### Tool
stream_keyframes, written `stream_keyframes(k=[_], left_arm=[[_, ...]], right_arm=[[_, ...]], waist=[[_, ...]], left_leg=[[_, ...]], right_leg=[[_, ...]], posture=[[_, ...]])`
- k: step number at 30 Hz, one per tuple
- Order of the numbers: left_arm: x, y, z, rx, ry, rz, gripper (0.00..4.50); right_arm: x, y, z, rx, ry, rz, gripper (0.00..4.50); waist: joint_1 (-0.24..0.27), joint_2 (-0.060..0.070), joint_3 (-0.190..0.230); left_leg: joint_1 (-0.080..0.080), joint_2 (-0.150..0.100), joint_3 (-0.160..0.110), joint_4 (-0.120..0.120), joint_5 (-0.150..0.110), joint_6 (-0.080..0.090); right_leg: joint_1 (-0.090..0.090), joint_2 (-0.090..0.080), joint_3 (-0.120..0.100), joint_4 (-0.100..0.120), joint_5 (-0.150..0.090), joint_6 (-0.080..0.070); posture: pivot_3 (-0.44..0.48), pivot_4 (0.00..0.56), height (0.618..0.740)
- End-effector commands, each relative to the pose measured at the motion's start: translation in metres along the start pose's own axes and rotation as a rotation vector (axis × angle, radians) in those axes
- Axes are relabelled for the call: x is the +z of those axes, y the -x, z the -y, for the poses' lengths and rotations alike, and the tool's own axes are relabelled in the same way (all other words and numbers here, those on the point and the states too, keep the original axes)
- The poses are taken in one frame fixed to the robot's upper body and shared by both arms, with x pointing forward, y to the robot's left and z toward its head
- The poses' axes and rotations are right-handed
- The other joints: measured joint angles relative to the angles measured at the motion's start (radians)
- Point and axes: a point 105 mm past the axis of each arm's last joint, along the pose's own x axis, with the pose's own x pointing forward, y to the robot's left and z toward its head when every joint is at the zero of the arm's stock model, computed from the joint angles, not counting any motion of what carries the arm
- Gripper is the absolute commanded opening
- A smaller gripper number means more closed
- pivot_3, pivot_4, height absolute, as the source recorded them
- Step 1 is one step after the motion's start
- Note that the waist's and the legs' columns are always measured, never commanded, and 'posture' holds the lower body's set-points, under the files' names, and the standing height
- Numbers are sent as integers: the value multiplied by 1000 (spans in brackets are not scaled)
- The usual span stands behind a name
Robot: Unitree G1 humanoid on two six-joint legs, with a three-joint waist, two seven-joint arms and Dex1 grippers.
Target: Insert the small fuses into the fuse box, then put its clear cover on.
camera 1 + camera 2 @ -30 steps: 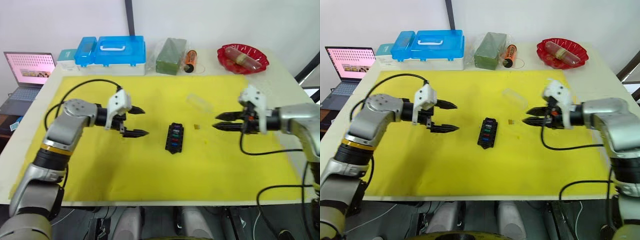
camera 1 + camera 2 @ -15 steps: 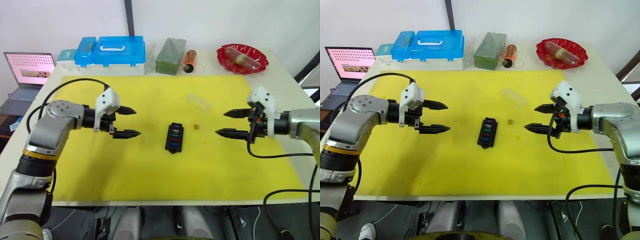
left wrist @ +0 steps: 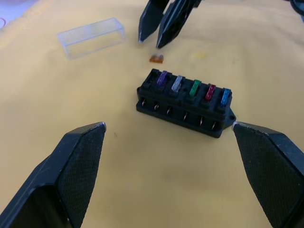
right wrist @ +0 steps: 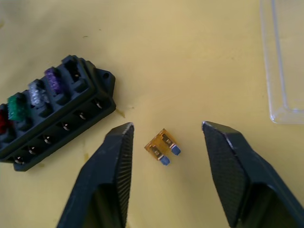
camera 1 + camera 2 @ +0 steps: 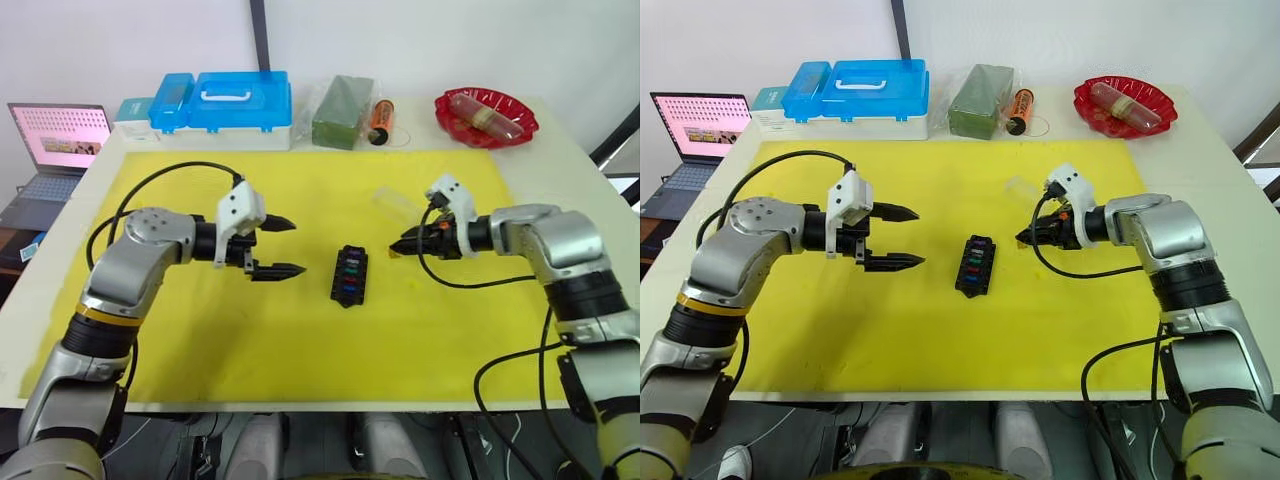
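a: where's the loose fuse?
b: the orange fuse (image 4: pixel 162 147) lies flat on the yellow surface (image 5: pixel 300 340), just beside the fuse box (image 5: pixel 349 275), between the right hand's (image 4: pixel 166 156) parted fingers, not gripped.
a: and the box?
b: purple, grey, green, red and blue fuses sit in it. the clear cover (image 3: pixel 91 37) lies near. the left hand (image 5: pixel 277 247) hovers wide and empty.

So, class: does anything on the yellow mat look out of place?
Yes. One orange fuse lies loose on the mat beside the fuse box, whose end slot is empty. The right claw straddles it, open. The clear cover lies apart, not fitted.
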Motion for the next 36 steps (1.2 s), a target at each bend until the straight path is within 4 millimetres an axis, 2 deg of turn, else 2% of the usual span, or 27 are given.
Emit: stream_keyframes(k=[1, 7, 15, 18, 21, 36], left_arm=[[11, 0, 0, 9, -51, 25, 4500], [11, -3, 1, 15, -53, 32, 4500], [11, -4, 1, 18, -57, 37, 4500], [11, -4, 0, 20, -60, 38, 4500], [11, -5, 0, 18, -61, 40, 4500], [11, -8, 1, 15, -66, 52, 4500]], right_arm=[[9, 2, 1, 9, 19, 12, 2550], [-5, -1, 6, 23, 10, -33, 2550], [-10, -4, 3, 60, -33, -32, 2550], [-15, -5, 4, 60, -45, -49, 2057], [-17, -5, 3, 66, -68, -48, 1043], [-16, -11, 1, 83, -223, -28, 1043]], waist=[[-1, 0, 0], [-3, 0, 0], [-2, 0, 0], [-3, 0, 0], [-3, 0, 0], [-4, 0, 0]], left_leg=[[0, 0, 0, 0, 0, 0], [0, 0, 0, 0, 0, 0], [0, 0, 0, 0, 0, 0], [0, 0, 0, 0, 0, 0], [0, 0, 0, 0, 0, 0], [0, 0, 0, 0, 0, 0]], right_leg=[[0, 0, 0, 0, 0, 0], [0, 0, 0, 0, 0, 0], [0, 0, 0, 0, 0, 0], [0, 0, 0, 0, 0, 0], [0, 0, 0, 0, 0, 0], [0, 0, 0, 1, 0, 0]], posture=[[0, 150, 740], [0, 150, 740], [0, 150, 740], [0, 150, 740], [0, 150, 740], [0, 150, 740]])
